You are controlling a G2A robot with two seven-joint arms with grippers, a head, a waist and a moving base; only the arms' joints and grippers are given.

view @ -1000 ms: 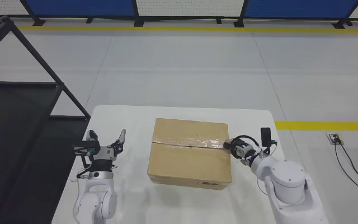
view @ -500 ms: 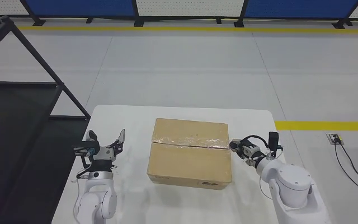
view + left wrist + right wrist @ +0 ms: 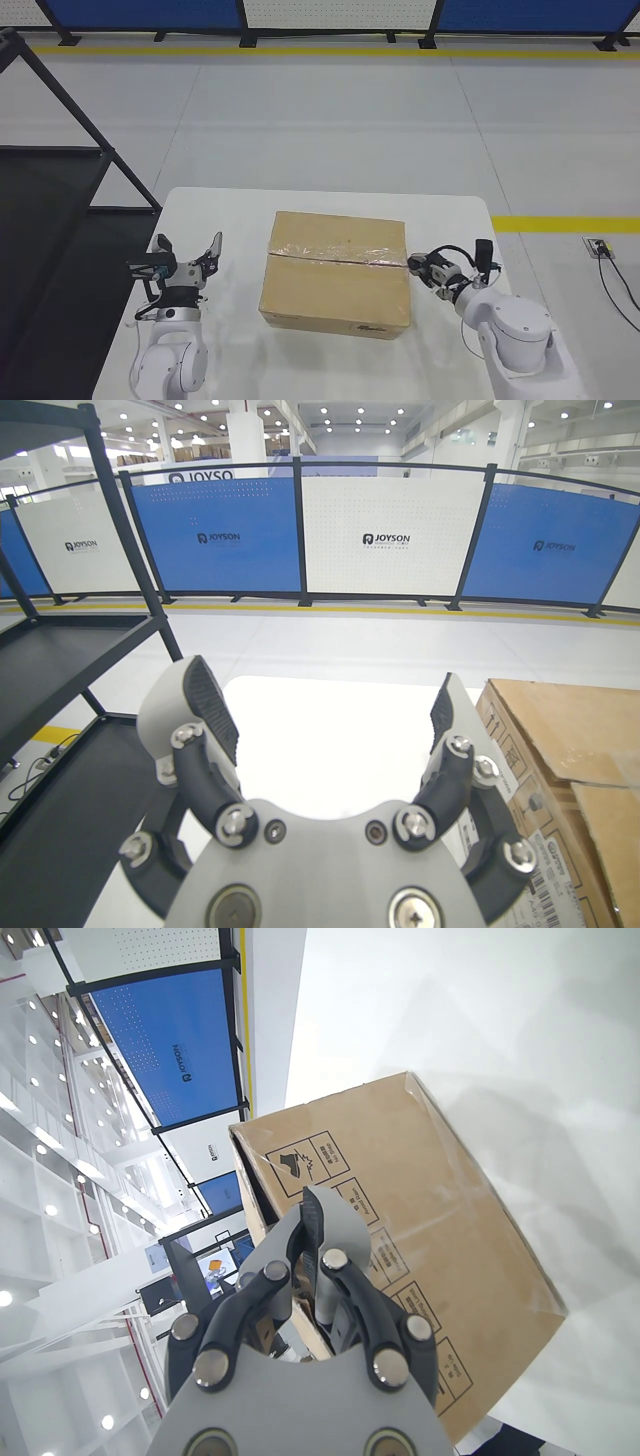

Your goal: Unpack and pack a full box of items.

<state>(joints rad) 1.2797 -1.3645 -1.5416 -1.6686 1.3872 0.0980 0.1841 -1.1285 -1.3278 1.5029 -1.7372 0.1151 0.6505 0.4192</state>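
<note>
Nearest, the left gripper (image 3: 325,685) sits off the left side of the box (image 3: 335,270), apart from it, with its fingers spread wide. At the box's right end, the right gripper (image 3: 306,1198) has its fingers pressed together, with the tips at the cardboard just under the top flap's edge. The box is a brown carton taped along its top seam, and it stands in the middle of the white tabletop (image 3: 230,215). Left of the box stands a black shelf rack (image 3: 50,220). Far behind the box runs a blue-and-white fence (image 3: 140,12).
</note>
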